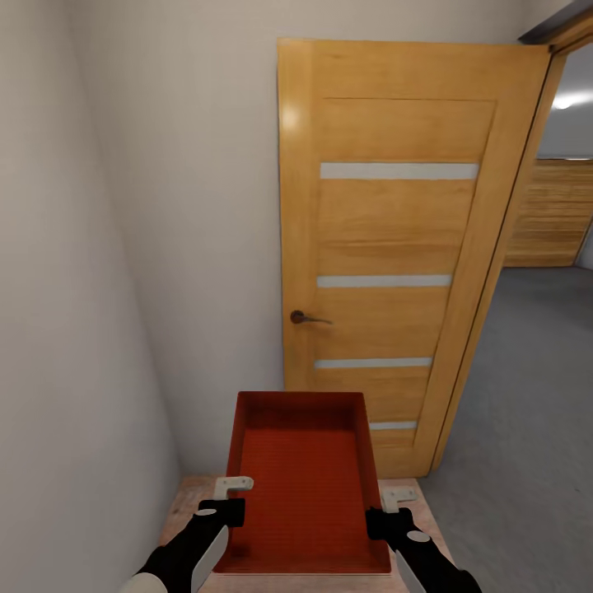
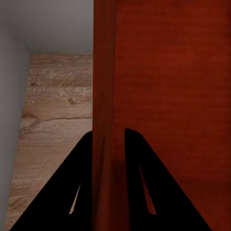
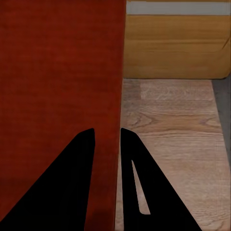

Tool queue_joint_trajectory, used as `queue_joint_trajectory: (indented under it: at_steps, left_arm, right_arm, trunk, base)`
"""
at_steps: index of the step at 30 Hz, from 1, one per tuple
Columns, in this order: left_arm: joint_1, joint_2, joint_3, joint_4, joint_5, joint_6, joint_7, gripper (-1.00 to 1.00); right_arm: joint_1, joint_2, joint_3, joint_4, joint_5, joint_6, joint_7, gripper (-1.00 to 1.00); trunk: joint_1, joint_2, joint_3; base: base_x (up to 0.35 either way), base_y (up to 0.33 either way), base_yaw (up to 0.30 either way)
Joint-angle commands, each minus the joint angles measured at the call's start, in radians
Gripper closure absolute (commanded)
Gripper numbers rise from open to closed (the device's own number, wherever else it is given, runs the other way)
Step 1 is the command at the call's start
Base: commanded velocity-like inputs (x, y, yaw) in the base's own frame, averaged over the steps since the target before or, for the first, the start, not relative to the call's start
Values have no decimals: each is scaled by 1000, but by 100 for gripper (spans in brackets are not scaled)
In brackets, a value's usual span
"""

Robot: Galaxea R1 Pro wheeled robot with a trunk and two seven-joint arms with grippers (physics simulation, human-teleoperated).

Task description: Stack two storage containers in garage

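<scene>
Spanning the gap between both arms, the storage container (image 1: 303, 482) is carried level in front of the trunk, above a light wood-plank floor (image 1: 188, 494), with its long axis pointing straight ahead toward the wooden door (image 1: 395, 247). The left gripper (image 1: 221, 512) fingers (image 2: 137, 159) are clenched across the container's left wall, one inside and one outside; the right gripper (image 1: 385, 522) fingers (image 3: 86, 159) clamp the right wall likewise. Grey concrete floor (image 1: 527, 395), judged to be the garage, lies ahead and to the right through the doorway; the next move calls for turning right.
</scene>
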Motion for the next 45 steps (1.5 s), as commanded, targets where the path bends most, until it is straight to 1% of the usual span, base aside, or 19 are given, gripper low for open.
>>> queue_joint_trajectory:
  at_steps: [1, 17, 26, 32, 45]
  left_arm:
    - [1, -64, -71, -1, 26, 2, 8, 100]
    - [1, -64, -71, -1, 26, 2, 8, 100]
    - [1, -65, -71, -1, 26, 3, 8, 100]
    - [1, -65, -71, -1, 26, 2, 8, 100]
    - [1, -64, -71, -1, 26, 1, 8, 100]
  right_arm:
    - [-1, 42, -10, -57, -34, 4, -2, 100]
    - [-1, 42, -10, -57, -34, 4, -1, 100]
    - [-1, 42, -10, -57, -34, 4, -1, 100]
    - [-1, 42, -9, -57, -34, 4, -2, 100]
    - [-1, 42, -9, -57, -34, 4, -2, 100]
  trunk:
    - [1, -1, 0]
    - [1, -1, 0]
    - [1, -1, 0]
    - [1, -1, 0]
    - [1, -1, 0]
  base:
    - [326, 0, 0]
    - [309, 0, 0]
    - [33, 0, 0]
    - [152, 0, 0]
    - [4, 0, 0]
